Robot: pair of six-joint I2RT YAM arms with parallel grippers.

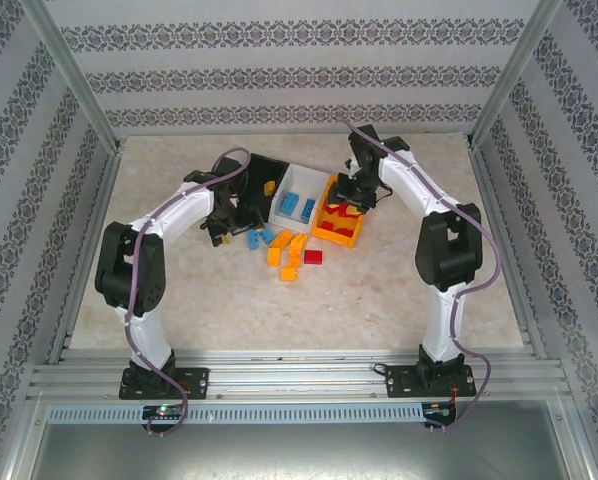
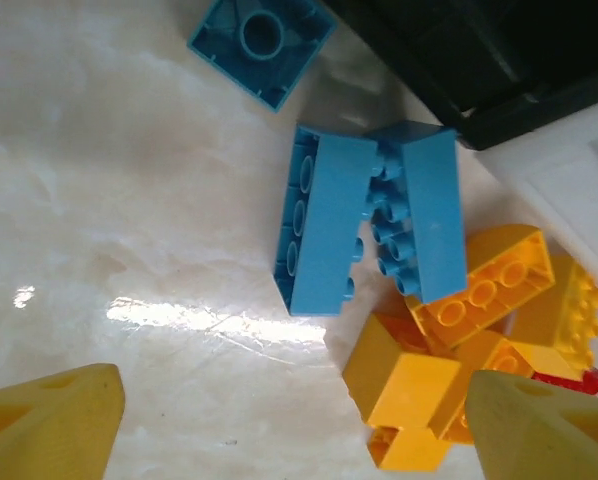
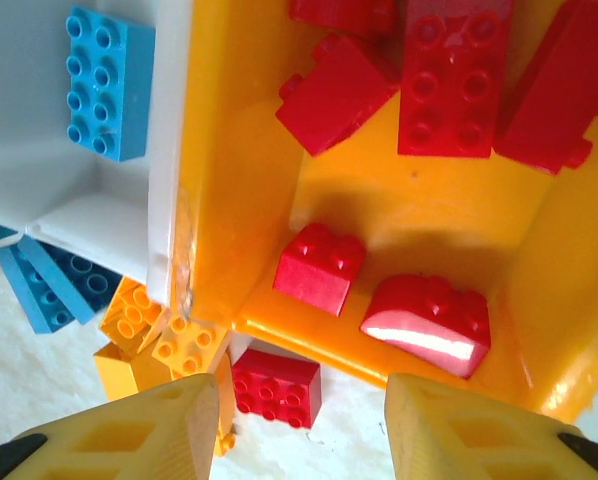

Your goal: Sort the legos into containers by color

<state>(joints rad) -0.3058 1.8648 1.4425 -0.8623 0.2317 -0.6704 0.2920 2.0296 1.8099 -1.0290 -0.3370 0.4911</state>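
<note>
Left gripper [image 2: 294,430]: low over the loose pile, yellow fingers spread wide with nothing between them.
Right gripper [image 3: 304,420]: over the near end of the orange bin [image 3: 219,150], jaws parted and empty.
Loose legos: on the marble table [image 2: 129,200] just in front of the bins. There are two light blue bricks [image 2: 369,215] leaning together, an upturned blue square brick [image 2: 262,45], a clump of orange-yellow bricks [image 2: 449,330] and one red brick [image 3: 276,385] a short gap in front of the orange bin.
Handling: likely light, rigid and smooth-sided; they may skid on the glossy top or tip if nudged.
Hold: probably across the flat long sides, not over the studs. The leaning blue pair needs one brick singled out.
Black bin [image 1: 254,165]: one orange-yellow brick [image 1: 269,187] visible inside.
White bin [image 1: 299,180]: holds light blue bricks, including one eight-stud blue brick [image 3: 104,85].
Orange bin contents: red bricks [image 3: 319,265] only, heaped at the far end and two lying apart near the front.
</note>
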